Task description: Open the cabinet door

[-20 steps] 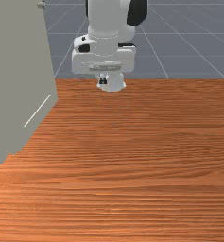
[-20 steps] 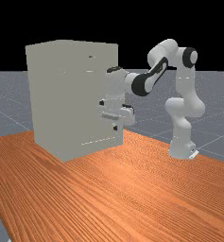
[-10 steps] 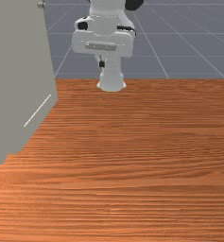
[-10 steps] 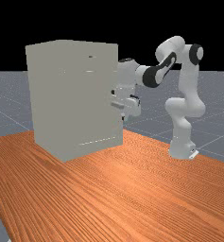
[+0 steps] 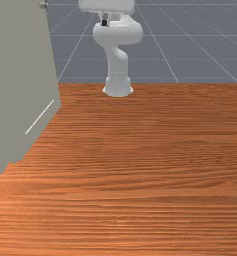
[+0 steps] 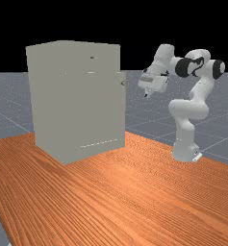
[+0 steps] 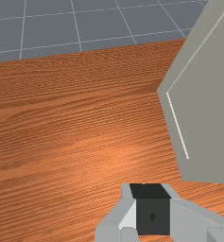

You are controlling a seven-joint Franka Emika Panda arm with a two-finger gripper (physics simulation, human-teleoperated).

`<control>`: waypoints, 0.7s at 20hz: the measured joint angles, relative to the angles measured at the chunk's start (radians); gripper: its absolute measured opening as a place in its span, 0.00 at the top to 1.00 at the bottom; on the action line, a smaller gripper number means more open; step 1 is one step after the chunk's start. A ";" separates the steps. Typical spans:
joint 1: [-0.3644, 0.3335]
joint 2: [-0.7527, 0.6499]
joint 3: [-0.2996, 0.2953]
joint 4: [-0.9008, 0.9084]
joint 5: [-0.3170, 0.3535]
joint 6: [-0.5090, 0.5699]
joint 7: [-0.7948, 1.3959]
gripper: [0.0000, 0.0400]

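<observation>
At ten o'clock in the far view: a big box cabinet (image 6: 77,105), matte grey-green, smooth flat faces, hard square corners, standing on the tabletop (image 6: 120,192). Tabletop is orange-brown wood, fine streaky grain, paler where light hits it. Door (image 6: 123,113) is the same flat grey-green, slightly proud of the body on the arm's side; looks closed. Small rounded knob (image 6: 123,83), metallic grey, sticks out near the door's upper part; also visible at about eleven o'clock in the front view, high up.

Arm (image 6: 185,113): glossy white rounded segments, black joint rings, base at four o'clock in the far view. Fingers (image 6: 146,95), small and dark-tipped, at about two o'clock there, pointing down and apart from the cabinet; the knob sits toward ten o'clock from them. Fingers at twelve o'clock in the front view, pressed together in the middle of the hand, clenched on nothing.

Wrist view: dark blocky tip between pale grey bevelled parts, wood grain past it, cabinet's angular corner past it as well, with a thin pale straight line (image 7: 178,126) near its rim. Grey floor (image 7: 47,23), light grid lines, beyond the wood's edge.
</observation>
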 joint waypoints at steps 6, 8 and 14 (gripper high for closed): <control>-0.080 -0.281 0.026 -0.091 -0.034 0.005 0.062 1.00; -0.123 -0.333 0.027 -0.090 -0.065 0.018 0.073 1.00; -0.320 -0.392 0.027 -0.103 -0.216 0.225 0.152 0.55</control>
